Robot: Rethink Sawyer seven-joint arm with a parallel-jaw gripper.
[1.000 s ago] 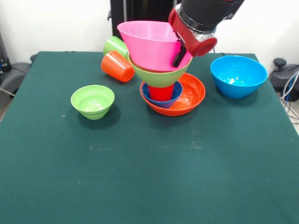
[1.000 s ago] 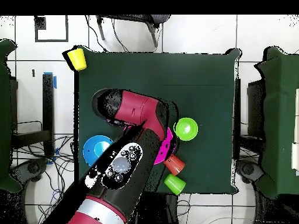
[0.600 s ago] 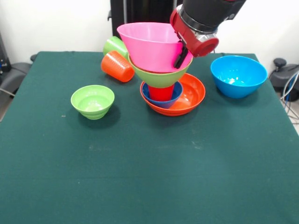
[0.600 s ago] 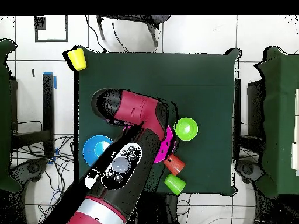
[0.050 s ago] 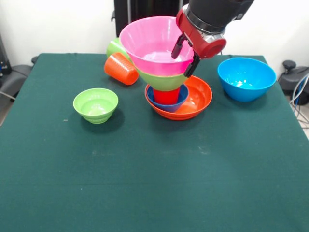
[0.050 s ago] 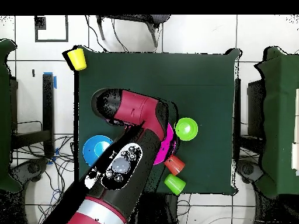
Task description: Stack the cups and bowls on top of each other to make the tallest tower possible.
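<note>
The tower stands at the table's middle right: a wide orange bowl (image 5: 199,99) holds a small dark blue bowl (image 5: 169,106) and a red cup (image 5: 166,95). On these rest the large green bowl (image 5: 163,80) and the huge pink bowl (image 5: 152,46), whose mouth tips toward the camera. My gripper (image 5: 185,56) is open at the pink bowl's right rim, one finger inside and one outside. An orange cup (image 5: 121,68) and a light green cup (image 5: 116,47) lie on their sides behind the tower. In the overhead view my arm (image 6: 125,160) hides most of the tower.
A small green bowl (image 5: 95,104) sits left of the tower and a large blue bowl (image 5: 246,77) to its right. A yellow cup (image 6: 76,58) shows at the table's corner in the overhead view. Chairs and cables surround the table.
The pink bowl has tipped so its inside now faces the camera and sits lower in the green bowl. The gripper's fingers have spread apart, both now showing.
</note>
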